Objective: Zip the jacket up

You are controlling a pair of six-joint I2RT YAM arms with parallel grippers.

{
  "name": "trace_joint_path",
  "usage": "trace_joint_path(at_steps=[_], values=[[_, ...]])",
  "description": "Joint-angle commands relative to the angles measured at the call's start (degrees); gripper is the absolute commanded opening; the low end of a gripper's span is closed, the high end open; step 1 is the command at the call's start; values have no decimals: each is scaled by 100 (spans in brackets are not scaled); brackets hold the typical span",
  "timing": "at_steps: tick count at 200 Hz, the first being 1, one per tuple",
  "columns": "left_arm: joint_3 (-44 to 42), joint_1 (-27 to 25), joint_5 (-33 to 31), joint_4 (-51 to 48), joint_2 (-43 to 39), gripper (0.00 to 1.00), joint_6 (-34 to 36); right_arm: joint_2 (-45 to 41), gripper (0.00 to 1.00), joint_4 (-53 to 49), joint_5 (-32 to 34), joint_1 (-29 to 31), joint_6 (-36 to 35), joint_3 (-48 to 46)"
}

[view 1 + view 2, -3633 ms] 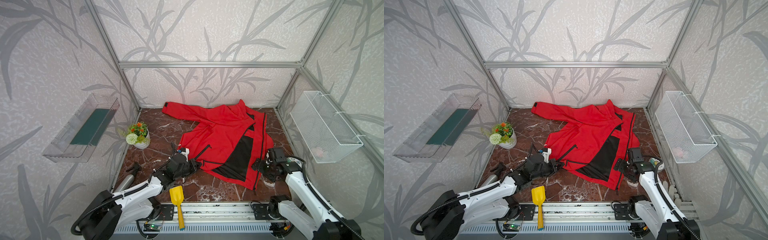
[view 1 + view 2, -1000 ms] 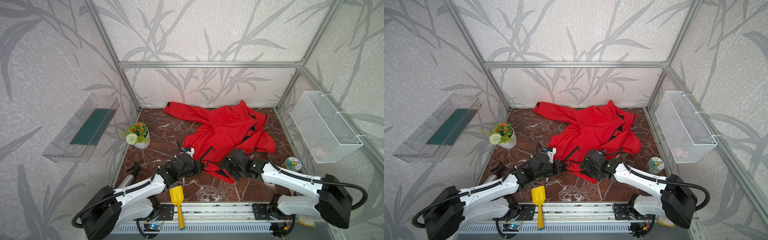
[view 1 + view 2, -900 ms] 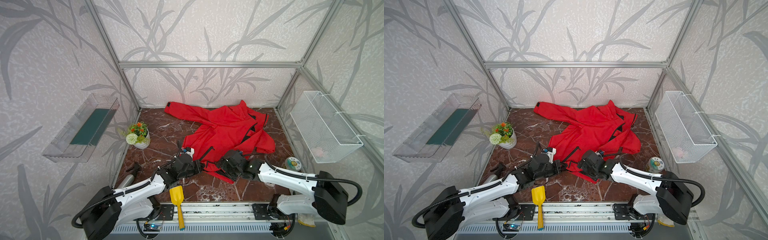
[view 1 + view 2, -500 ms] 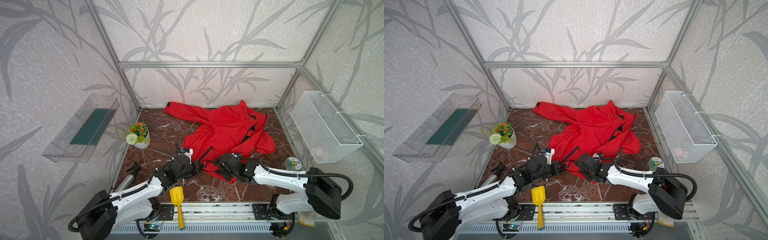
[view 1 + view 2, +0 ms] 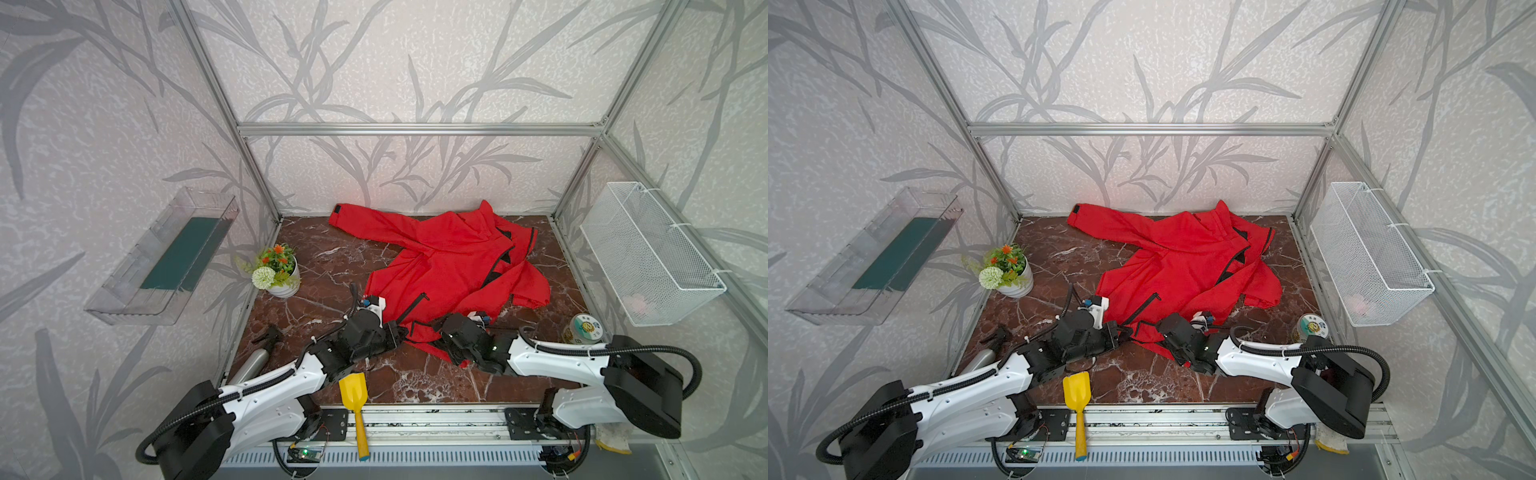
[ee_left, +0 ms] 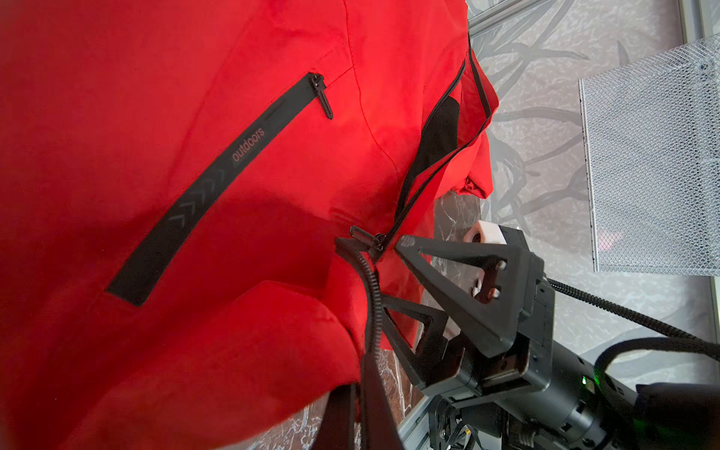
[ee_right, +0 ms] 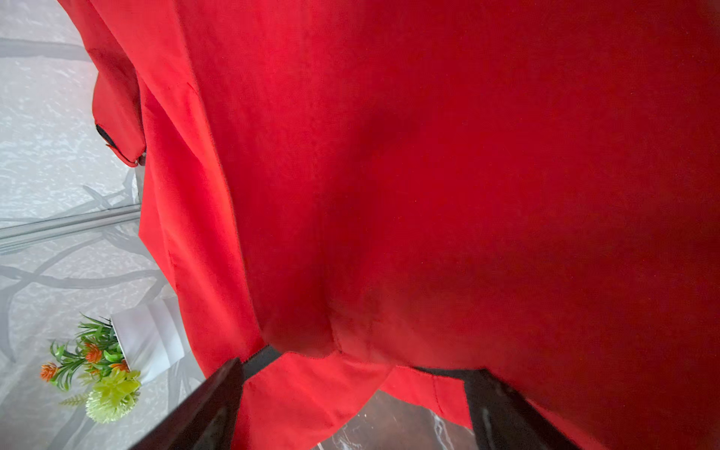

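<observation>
The only legible writing is the word "outdoors" on the black pocket zipper strip point(image 6: 248, 145) of the jacket point(image 5: 449, 266), above a row of chevron marks. A round tin point(image 5: 584, 328) near the right edge has a printed lid too small to read.

The jacket lies front-up on the right-centre of the marble table point(image 5: 316, 266). Its long axis runs from the hem, nearest the robot, to the collar at the back right. One sleeve point(image 5: 374, 224) stretches toward the back left.

The left gripper point(image 6: 362, 374) is clamped on the jacket's lower zipper edge. The right gripper point(image 6: 393, 272) has its fingers wide apart, straddling the hem beside the slider point(image 6: 376, 243).
</observation>
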Motion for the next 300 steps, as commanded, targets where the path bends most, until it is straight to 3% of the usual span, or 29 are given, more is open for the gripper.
trace_joint_path(at_steps=[1, 72, 113, 214, 254, 300], values=[[-39, -17, -105, 61, -72, 0, -3, -122, 86, -9, 369, 43, 129, -118], [-3, -21, -128, -19, -110, 0, 17, -168, 57, 53, 720, 35, 49, -268], [3, -18, -174, -72, -166, 0, 32, -87, 66, -94, 673, 30, -153, -136], [31, -18, -126, -5, -81, 0, 14, -263, 22, -104, 797, -34, -332, -224], [56, -19, -80, 8, -9, 0, 16, -288, 21, -101, 783, -35, -434, -189], [89, -19, -54, 50, 87, 0, 15, -417, 12, -74, 975, -44, -503, -301]])
